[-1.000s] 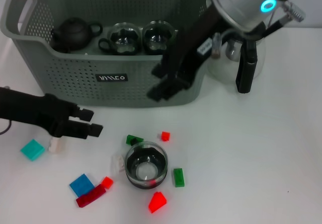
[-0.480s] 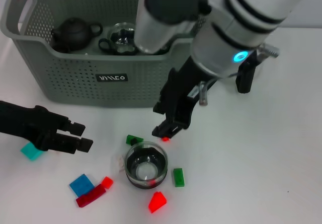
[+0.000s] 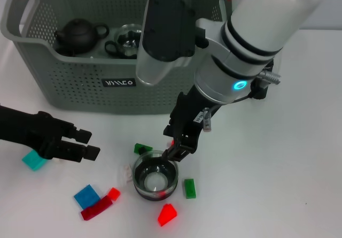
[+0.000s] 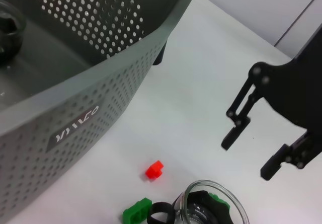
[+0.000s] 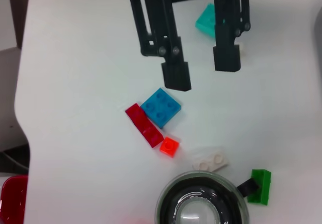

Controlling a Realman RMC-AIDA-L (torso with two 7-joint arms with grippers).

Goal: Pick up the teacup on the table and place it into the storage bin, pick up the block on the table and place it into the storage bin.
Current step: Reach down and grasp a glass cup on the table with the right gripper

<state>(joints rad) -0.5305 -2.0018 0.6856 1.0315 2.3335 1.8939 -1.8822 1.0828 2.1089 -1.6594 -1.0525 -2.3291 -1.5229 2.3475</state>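
Observation:
The teacup (image 3: 155,177), clear glass with a black insert, stands upright on the white table, also seen in the left wrist view (image 4: 209,210) and the right wrist view (image 5: 204,207). My right gripper (image 3: 177,141) is open and hangs just above the cup's far rim; its fingers (image 4: 236,128) hold nothing. To the left of the cup my left gripper (image 3: 84,145) is low over the table, open and empty. Blocks lie around the cup: green (image 3: 189,187), a red wedge (image 3: 167,214), blue (image 3: 86,195), cyan (image 3: 33,160). The grey storage bin (image 3: 120,83) stands behind.
Inside the bin are a black teapot (image 3: 77,35) and glass cups (image 3: 128,40). More blocks lie near the cup: white (image 3: 126,171), green (image 3: 142,148), small red (image 4: 154,169), dark red (image 3: 96,209). My right arm's bulk (image 3: 240,51) covers the bin's right end.
My right arm has moved down to the teacup, its open gripper now at the cup's rim. My left gripper has drawn back slightly to the left.

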